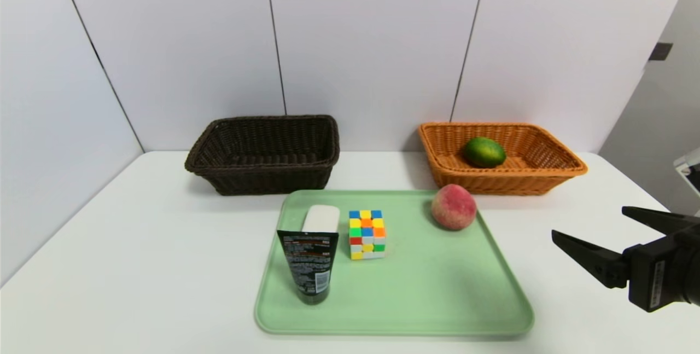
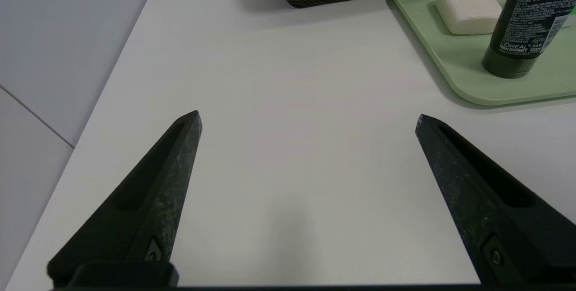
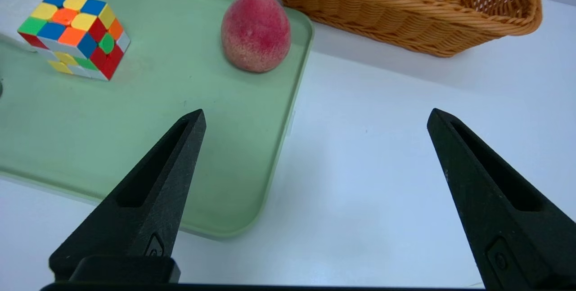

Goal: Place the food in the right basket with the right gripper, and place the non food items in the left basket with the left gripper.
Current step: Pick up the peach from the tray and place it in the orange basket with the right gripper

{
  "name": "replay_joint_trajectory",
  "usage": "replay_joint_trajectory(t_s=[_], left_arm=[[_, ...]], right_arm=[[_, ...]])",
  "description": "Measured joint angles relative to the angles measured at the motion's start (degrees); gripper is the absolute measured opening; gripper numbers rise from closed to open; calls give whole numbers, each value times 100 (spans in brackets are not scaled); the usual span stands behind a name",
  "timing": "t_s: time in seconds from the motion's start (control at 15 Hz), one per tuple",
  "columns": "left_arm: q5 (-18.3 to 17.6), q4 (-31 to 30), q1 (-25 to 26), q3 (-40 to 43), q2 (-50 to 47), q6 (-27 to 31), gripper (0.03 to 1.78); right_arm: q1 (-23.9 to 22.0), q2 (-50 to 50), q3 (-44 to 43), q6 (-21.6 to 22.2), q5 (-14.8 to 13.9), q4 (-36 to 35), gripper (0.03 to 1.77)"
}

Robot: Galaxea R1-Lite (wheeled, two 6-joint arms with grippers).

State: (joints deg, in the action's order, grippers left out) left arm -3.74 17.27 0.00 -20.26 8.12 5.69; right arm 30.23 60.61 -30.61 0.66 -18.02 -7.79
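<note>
right gripper (image 1: 588,224): jaws wide, empty, over table right of pale green plastic tray (image 1: 437,299)
left gripper (image 2: 308,120): wide, empty, parked over bare white table (image 2: 288,102)
orange wicker basket (image 1: 552,170): holds green lime (image 1: 484,152)
tray: pink peach (image 1: 453,207), colourful puzzle cube (image 1: 367,233), white soap bar (image 1: 321,218), black tube (image 1: 307,266)
dark brown wicker basket (image 1: 262,176): behind tray, left

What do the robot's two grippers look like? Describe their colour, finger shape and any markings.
Both are matte black. The right gripper has two long fingers tapering to sharp points, mounted on a blocky black body bearing a small white label with print too small to read. The left gripper has the same pointed, wedge-shaped fingers, each with a recessed slot along its length, a small screw near the base and a slightly scuffed surface.
</note>
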Motion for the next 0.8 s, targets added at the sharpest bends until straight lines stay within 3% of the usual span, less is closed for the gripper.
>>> replay_joint_trajectory(t_s=[0.4, 0.8], left_arm=[[6, 2, 0, -16, -55, -2, 169], [22, 24, 0, -7, -156, 4, 169]], right_arm=[[154, 388, 200, 7, 197, -141, 169], [155, 1314, 206, -6, 240, -1239, 169]])
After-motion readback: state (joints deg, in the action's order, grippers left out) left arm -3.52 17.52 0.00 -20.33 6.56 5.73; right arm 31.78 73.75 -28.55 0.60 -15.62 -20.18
